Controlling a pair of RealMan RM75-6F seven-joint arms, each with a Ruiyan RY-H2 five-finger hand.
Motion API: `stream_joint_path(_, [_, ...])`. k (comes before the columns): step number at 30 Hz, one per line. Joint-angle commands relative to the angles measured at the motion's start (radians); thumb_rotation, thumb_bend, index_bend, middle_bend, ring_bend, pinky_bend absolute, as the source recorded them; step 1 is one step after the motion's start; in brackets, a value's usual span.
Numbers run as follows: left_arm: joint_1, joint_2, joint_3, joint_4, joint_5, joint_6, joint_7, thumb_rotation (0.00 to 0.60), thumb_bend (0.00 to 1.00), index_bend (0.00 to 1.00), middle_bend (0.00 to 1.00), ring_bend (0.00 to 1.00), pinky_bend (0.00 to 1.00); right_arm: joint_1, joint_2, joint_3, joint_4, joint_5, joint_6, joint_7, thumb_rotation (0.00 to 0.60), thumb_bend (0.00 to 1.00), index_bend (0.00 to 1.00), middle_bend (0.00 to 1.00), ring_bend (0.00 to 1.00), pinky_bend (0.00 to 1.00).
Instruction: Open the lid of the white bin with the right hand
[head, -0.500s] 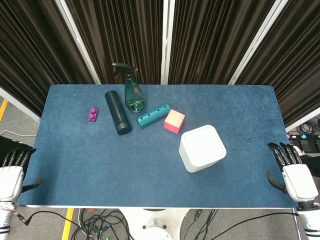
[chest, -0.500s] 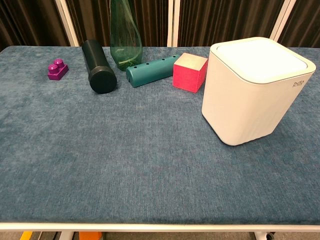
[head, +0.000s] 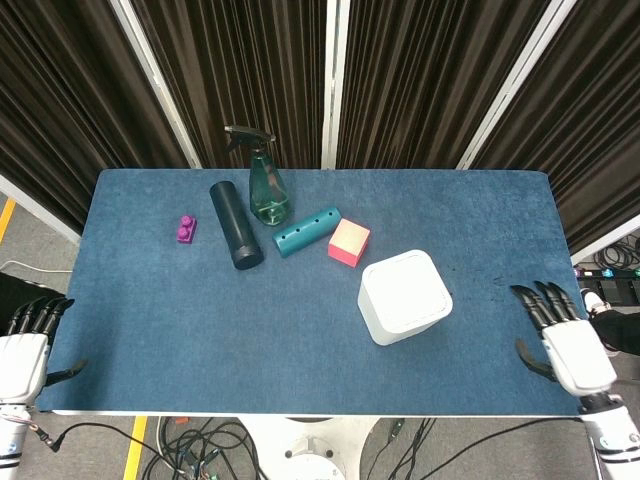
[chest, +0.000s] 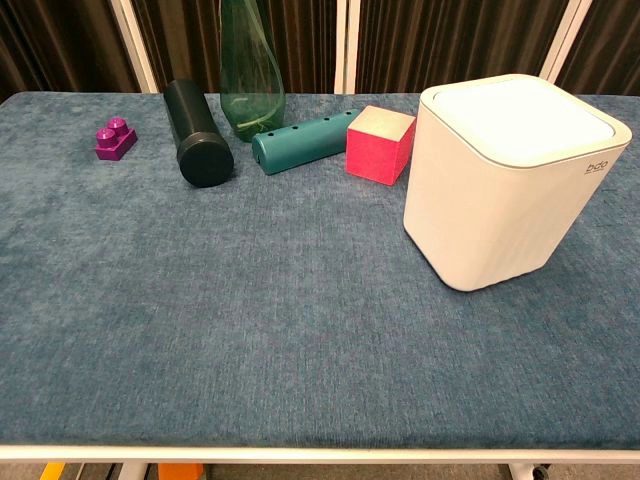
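The white bin (head: 404, 297) stands on the blue table right of centre, its lid (chest: 524, 117) closed flat on top. In the head view my right hand (head: 565, 346) hovers over the table's right front corner, fingers spread and empty, well to the right of the bin. At the left front corner, just off the table, my left hand (head: 24, 350) is open and holds nothing. Neither hand shows in the chest view.
Behind the bin lie a pink cube (head: 349, 242), a teal cylinder with holes (head: 306, 231), a green spray bottle (head: 267, 183), a dark tube (head: 234, 225) and a purple brick (head: 186, 229). Dark curtains hang behind the table. Cables lie on the floor below the front edge.
My right hand has moved left, from beside the table's edge to over its right front corner. The bin and my left hand have not moved.
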Motion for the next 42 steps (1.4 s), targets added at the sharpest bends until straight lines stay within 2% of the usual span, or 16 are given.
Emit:
stream_joint_path(1, [0.0, 0.002, -0.001, -0.007, 0.008, 0.009, 0.003, 0.6, 0.0, 0.15, 0.14, 0.08, 0.12, 0.075, 0.027, 0.018, -0.033, -0.057, -0.062, -0.015, 0.6, 0.36, 0.09, 0.17, 0.0, 0.01])
stream_joint_path(5, [0.006, 0.002, 0.001, -0.015, 0.011, 0.019, 0.007, 0.6, 0.0, 0.15, 0.14, 0.08, 0.12, 0.174, 0.054, 0.041, -0.082, -0.089, -0.172, -0.052, 0.6, 0.36, 0.17, 0.22, 0.0, 0.02])
stream_joint_path(10, [0.014, -0.002, 0.004, -0.009, 0.008, 0.025, -0.002, 0.6, 0.0, 0.15, 0.14, 0.08, 0.12, 0.248, 0.049, 0.049, -0.122, -0.087, -0.28, -0.109, 0.6, 0.36, 0.29, 0.28, 0.0, 0.02])
stream_joint_path(16, [0.014, -0.001, 0.001, 0.006, 0.004, 0.021, -0.017, 0.6, 0.0, 0.15, 0.14, 0.08, 0.12, 0.278, 0.024, 0.052, -0.136, -0.064, -0.314, -0.151, 0.6, 0.36, 0.31, 0.28, 0.0, 0.02])
stream_joint_path(21, [0.014, -0.01, 0.004, 0.02, 0.004, 0.016, -0.032, 0.6, 0.0, 0.15, 0.14, 0.08, 0.12, 0.29, -0.004, 0.036, -0.131, -0.042, -0.358, -0.223, 0.6, 0.36, 0.34, 0.31, 0.0, 0.02])
stream_joint_path(27, [0.014, -0.017, 0.004, 0.038, 0.003, 0.012, -0.046, 0.6, 0.0, 0.15, 0.14, 0.08, 0.12, 0.3, -0.035, 0.015, -0.12, -0.003, -0.402, -0.248, 0.6, 0.36, 0.36, 0.33, 0.0, 0.02])
stream_joint_path(31, [0.014, -0.018, 0.004, 0.043, 0.005, 0.013, -0.052, 0.6, 0.0, 0.15, 0.14, 0.08, 0.12, 0.295, -0.036, 0.011, -0.123, -0.001, -0.379, -0.249, 0.6, 0.36, 0.36, 0.32, 0.0, 0.02])
stream_joint_path(35, [0.016, -0.018, 0.003, 0.045, 0.006, 0.018, -0.056, 0.6, 0.0, 0.15, 0.14, 0.08, 0.12, 0.261, -0.014, 0.02, -0.133, -0.028, -0.27, -0.241, 0.6, 0.36, 0.34, 0.28, 0.0, 0.02])
stream_joint_path(42, [0.021, -0.017, 0.004, 0.046, 0.006, 0.022, -0.062, 0.6, 0.0, 0.15, 0.14, 0.08, 0.12, 0.144, 0.037, 0.014, -0.126, -0.011, -0.07, -0.212, 0.6, 0.36, 0.15, 0.19, 0.0, 0.01])
